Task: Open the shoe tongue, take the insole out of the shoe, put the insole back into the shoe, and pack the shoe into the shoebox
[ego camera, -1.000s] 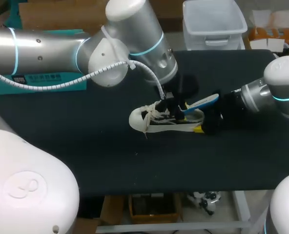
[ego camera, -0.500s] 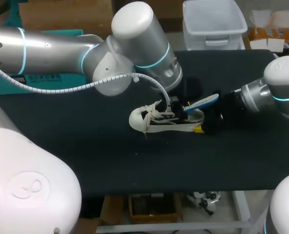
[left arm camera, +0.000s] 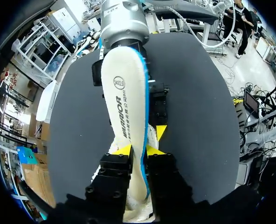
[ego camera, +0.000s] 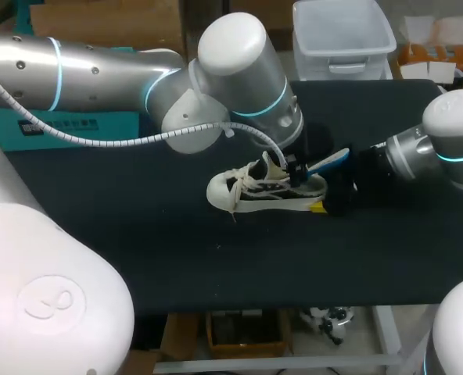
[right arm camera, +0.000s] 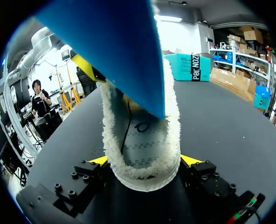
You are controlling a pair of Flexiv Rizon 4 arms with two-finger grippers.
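Observation:
A white laced shoe (ego camera: 251, 191) lies on the black table (ego camera: 138, 234) with its toe to the left. Its insole (ego camera: 328, 162), white on top and blue underneath, sticks up and out of the heel end. My left gripper (ego camera: 296, 168) is over the shoe's opening. In the left wrist view it (left arm camera: 139, 150) is shut on the insole (left arm camera: 124, 93), yellow tips pressed on both faces. My right gripper (ego camera: 325, 205) holds the heel. In the right wrist view it (right arm camera: 144, 161) clasps the fleece-lined heel (right arm camera: 142, 177) from both sides, and the insole's blue underside (right arm camera: 114, 46) rises ahead.
A clear plastic bin (ego camera: 341, 35) stands at the table's back edge. A teal box (ego camera: 67, 125) sits at the back left behind my left arm.
My left arm has shifted right over the shoe, and its fingers have closed onto the insole. The right arm and the shoe have stayed put.

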